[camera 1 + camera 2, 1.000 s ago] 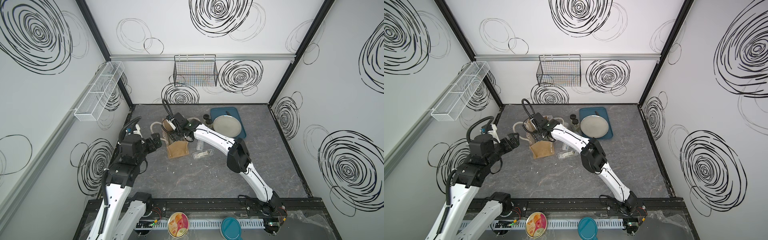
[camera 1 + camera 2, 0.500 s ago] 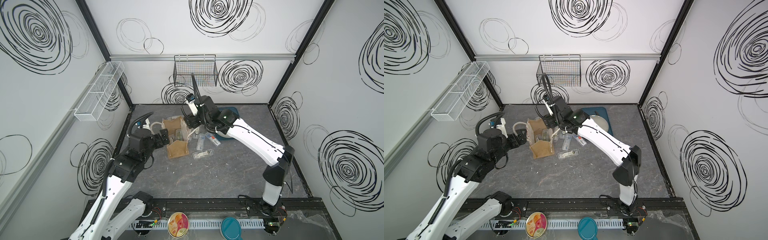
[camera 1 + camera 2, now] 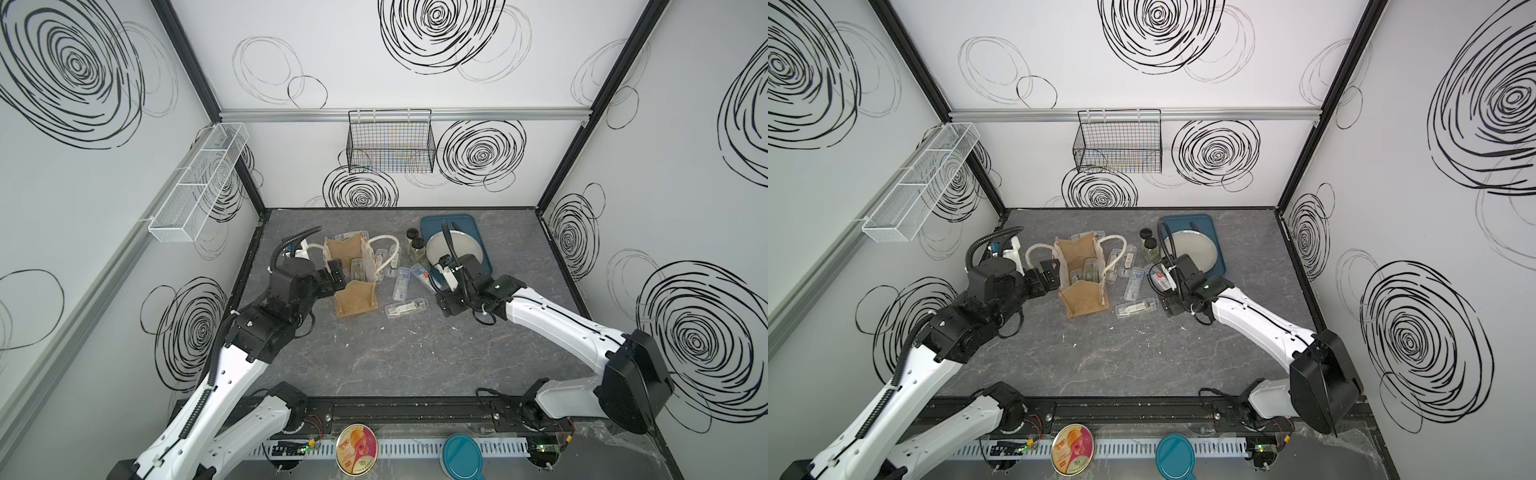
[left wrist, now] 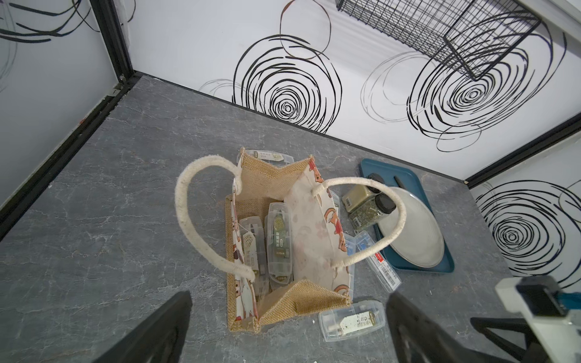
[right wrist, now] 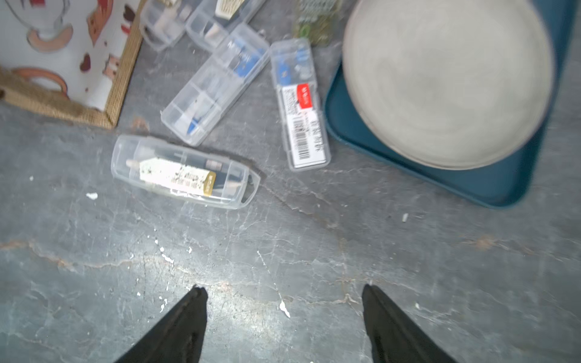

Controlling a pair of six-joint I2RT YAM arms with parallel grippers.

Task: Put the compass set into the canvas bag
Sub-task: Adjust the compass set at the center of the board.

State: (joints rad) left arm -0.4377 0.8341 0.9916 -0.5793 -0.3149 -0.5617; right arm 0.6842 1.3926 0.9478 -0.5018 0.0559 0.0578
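The grey table [image 3: 415, 365] carries the canvas bag [image 3: 353, 301], standing open left of centre, and the blue tray [image 3: 428, 224] to its right. Two clear cases [image 4: 278, 245] lie inside the bag, while the compass set [image 5: 185, 173] lies flat on the table just right of the bag's near corner. My left gripper [image 4: 289, 298] sits by the bag's left side, fingers wide apart and empty; my right gripper [image 5: 283, 288] hangs over bare table right of that set, fingers apart, holding nothing.
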